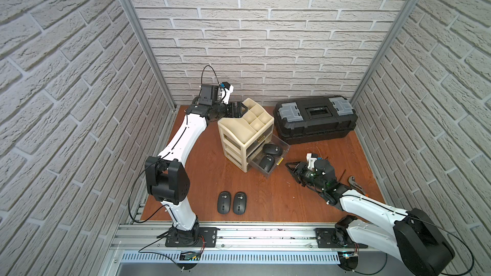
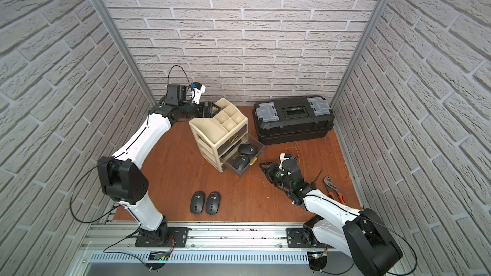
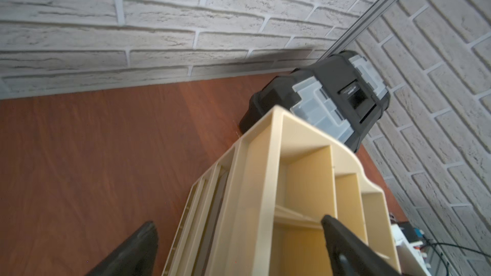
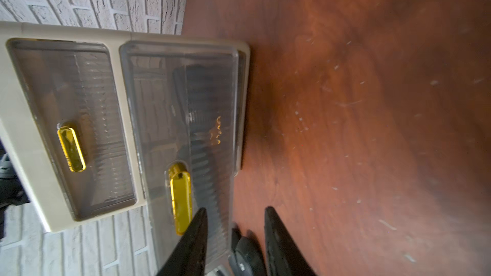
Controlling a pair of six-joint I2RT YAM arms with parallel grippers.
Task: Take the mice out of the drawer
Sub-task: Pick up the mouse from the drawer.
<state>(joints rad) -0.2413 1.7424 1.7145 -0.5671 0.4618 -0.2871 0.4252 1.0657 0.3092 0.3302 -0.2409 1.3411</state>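
Observation:
A cream organizer [image 1: 239, 126] stands mid-table with one clear drawer [image 1: 277, 169] pulled out toward the right. Two black mice lie side by side in it [image 1: 272, 150] [image 1: 267, 162]; through its ribbed front they show as a dark shape [image 4: 202, 96]. Two more mice [image 1: 224, 202] [image 1: 239, 203] rest on the table near the front edge. My right gripper [image 1: 289, 167] [image 4: 235, 211] hovers low just in front of the drawer's yellow handle [image 4: 180, 197], jaws apart and empty. My left gripper [image 1: 240, 109] [image 3: 239, 224] is open, straddling the organizer's top back wall [image 3: 255, 181].
A black toolbox [image 1: 316, 119] sits at the back right against the wall. Orange-handled pliers [image 2: 333, 189] and a thin dark tool [image 1: 342, 175] lie by my right arm. The drawer above the pulled one is shut, with its yellow handle [image 4: 71, 150] showing.

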